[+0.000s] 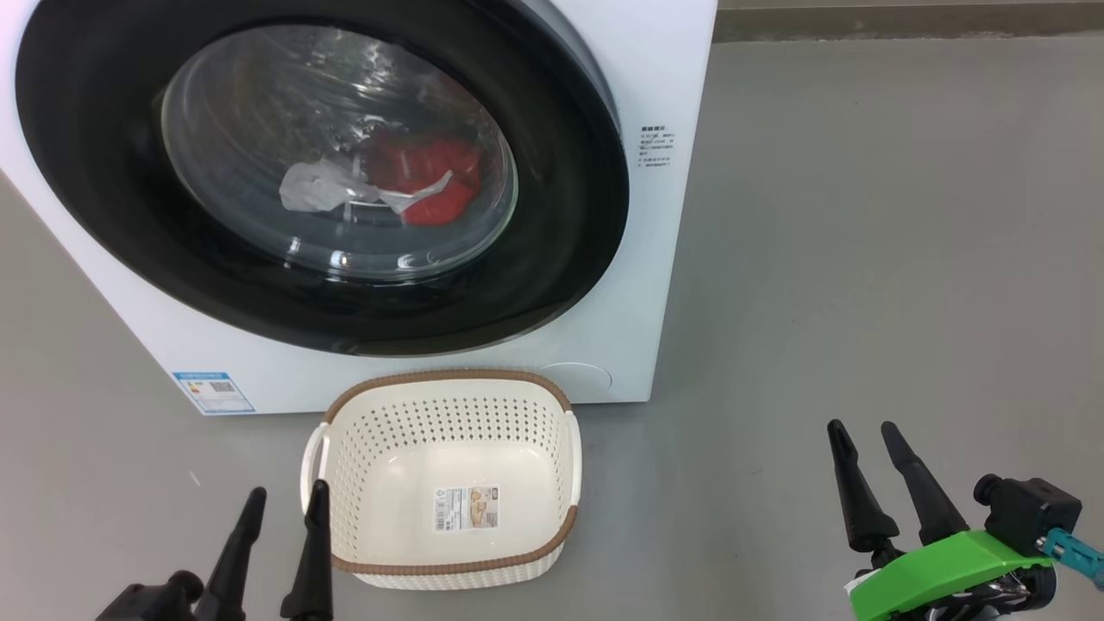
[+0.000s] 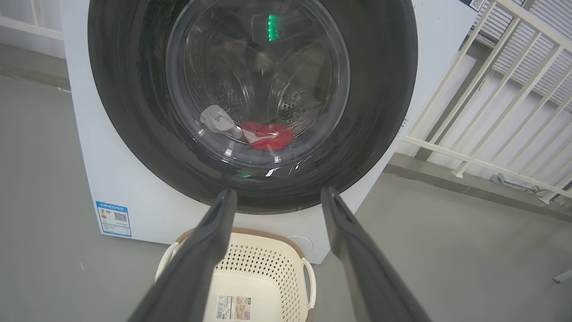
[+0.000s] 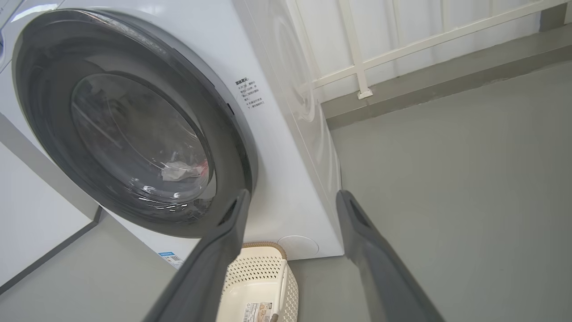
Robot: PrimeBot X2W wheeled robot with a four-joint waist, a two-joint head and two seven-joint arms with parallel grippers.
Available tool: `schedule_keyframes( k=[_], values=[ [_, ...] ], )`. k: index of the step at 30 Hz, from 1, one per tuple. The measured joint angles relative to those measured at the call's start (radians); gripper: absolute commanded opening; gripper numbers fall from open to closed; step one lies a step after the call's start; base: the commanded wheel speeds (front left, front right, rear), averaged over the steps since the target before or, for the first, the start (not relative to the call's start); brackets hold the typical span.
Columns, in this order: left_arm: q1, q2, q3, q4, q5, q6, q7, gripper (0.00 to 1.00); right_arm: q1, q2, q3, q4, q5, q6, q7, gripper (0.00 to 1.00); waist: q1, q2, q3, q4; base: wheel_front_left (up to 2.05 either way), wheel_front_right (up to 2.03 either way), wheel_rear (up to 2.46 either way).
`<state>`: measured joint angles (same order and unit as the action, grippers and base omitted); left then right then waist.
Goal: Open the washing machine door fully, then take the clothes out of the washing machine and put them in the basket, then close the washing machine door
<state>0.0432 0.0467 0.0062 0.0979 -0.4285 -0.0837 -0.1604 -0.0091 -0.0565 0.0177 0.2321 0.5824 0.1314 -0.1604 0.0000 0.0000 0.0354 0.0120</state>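
The white washing machine stands before me with its round black-rimmed door shut. Through the glass I see red and white clothes lying in the drum; they also show as clothes in the left wrist view. The cream perforated basket sits on the floor right in front of the machine, holding nothing. My left gripper is open at the basket's left side. My right gripper is open over bare floor, well right of the basket. Neither holds anything.
Grey floor stretches to the right of the machine. A white railing runs behind and to the machine's side. A blue label marks the machine's lower front corner.
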Motion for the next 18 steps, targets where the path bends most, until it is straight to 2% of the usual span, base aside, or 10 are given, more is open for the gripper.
schedule_keyframes(
  k=[18],
  values=[
    [0.021,0.002,0.005,-0.024,0.207,0.004,-0.053,1.00,0.007,0.002,-0.013,-0.016,-0.200,0.000,-0.053,1.00,0.0000,0.0000,0.005,-0.009,0.00,0.00,0.00]
  ],
)
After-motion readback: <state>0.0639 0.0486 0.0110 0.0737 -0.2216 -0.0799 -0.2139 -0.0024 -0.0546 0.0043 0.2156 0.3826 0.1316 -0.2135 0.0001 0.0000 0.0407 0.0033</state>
